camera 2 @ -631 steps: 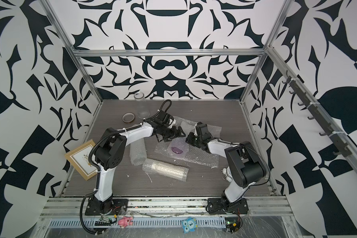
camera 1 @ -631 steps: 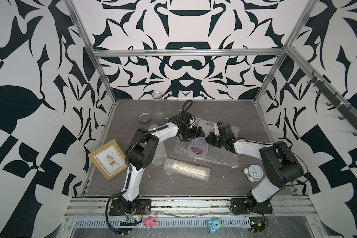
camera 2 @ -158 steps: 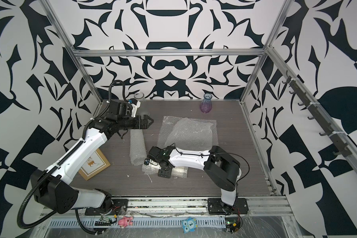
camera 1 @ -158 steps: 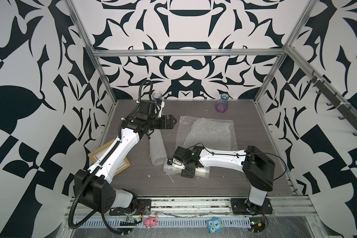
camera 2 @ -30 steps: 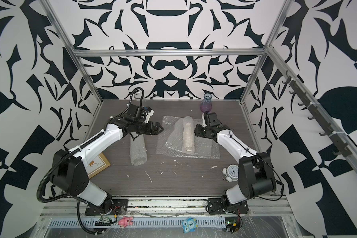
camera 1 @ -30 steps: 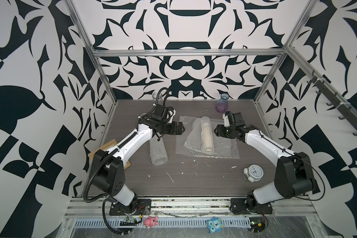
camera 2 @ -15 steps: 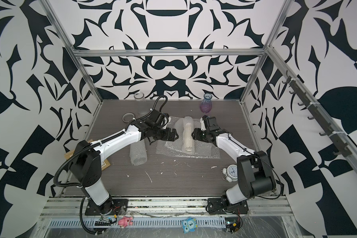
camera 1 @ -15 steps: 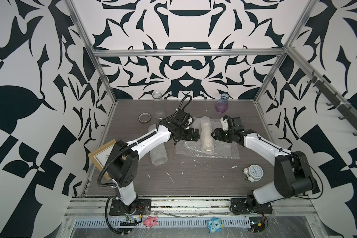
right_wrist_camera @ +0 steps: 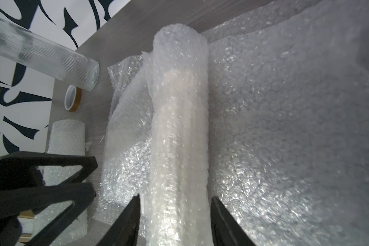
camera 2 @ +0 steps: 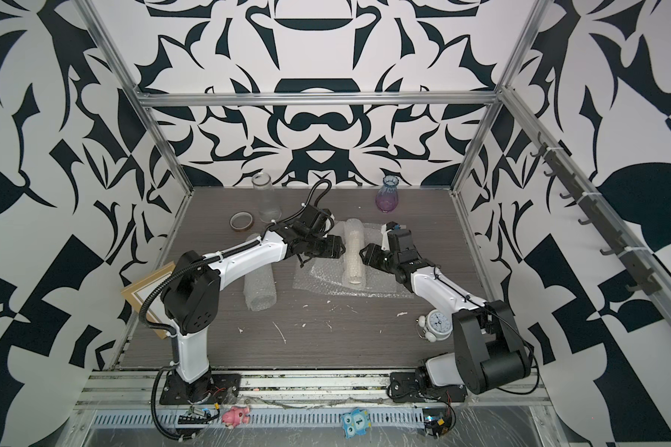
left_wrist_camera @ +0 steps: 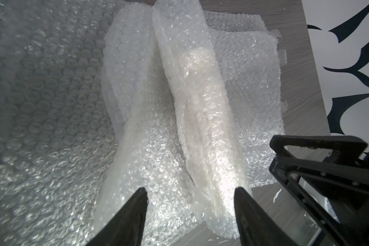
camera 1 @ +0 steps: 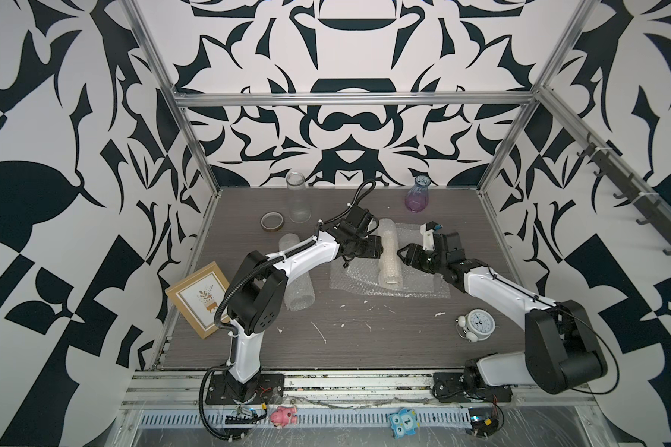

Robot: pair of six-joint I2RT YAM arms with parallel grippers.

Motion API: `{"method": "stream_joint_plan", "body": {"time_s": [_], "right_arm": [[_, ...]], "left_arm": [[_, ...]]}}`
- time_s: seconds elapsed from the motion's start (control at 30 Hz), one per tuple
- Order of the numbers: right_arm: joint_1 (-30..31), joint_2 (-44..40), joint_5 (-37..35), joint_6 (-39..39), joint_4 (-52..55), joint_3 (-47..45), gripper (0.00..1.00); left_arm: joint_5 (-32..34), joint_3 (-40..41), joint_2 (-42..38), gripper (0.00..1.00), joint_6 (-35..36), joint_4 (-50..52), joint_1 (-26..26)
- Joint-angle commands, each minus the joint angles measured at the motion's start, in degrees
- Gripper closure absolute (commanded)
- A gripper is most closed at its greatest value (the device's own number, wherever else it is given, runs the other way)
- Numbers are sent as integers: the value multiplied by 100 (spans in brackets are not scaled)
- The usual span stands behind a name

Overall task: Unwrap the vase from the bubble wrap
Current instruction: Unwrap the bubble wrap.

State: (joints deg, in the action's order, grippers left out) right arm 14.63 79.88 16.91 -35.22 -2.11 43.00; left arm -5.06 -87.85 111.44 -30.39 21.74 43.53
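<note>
Movement belonged to the left arm: within the last second the left pincer (camera 1: 376, 251) swung in from ten o'clock on the surface (camera 1: 365, 348) to the nine o'clock side of the whitish bubble-wrap roll (camera 1: 390, 251). Its jaws were narrowing, yet apart over a loose flap. The right pincer (camera 1: 403, 257) straddled the roll from three o'clock, its jaws open. The roll, with a pale shape (right_wrist_camera: 179, 95) inside that was presumably the vase, lay unmoved on a flat clear bubble sheet (camera 1: 423, 286) at centre. Peeling looked ready to begin.

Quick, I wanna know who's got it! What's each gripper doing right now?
Left gripper: open, jaws either side of the roll, not clamped.
Right gripper: open at the roll.
</note>
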Motion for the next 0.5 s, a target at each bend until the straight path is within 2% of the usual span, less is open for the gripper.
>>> {"method": "stream_joint_plan", "body": {"time_s": [0.0,0.07,0.13,0.23,0.37,0.47], "right_arm": [[-13,200,102,-319,-485,324,47],[-13,407,116,-380,-533,485,50],[-13,630,85,-523,-676,605,54],[-11,918,126,-738,-940,751,57],[7,1201,139,-863,-956,1017,61],[47,1275,-24,-899,-929,1123,64]], "left_arm": [[232,-158,-333,32,416,230,29],[299,-187,-557,24,706,544,16],[255,-244,-825,11,1026,960,15],[251,-166,-1271,1,1453,1445,0],[302,74,-1792,1,1907,1774,-78],[214,485,-2216,1,2215,1518,-85]]}}
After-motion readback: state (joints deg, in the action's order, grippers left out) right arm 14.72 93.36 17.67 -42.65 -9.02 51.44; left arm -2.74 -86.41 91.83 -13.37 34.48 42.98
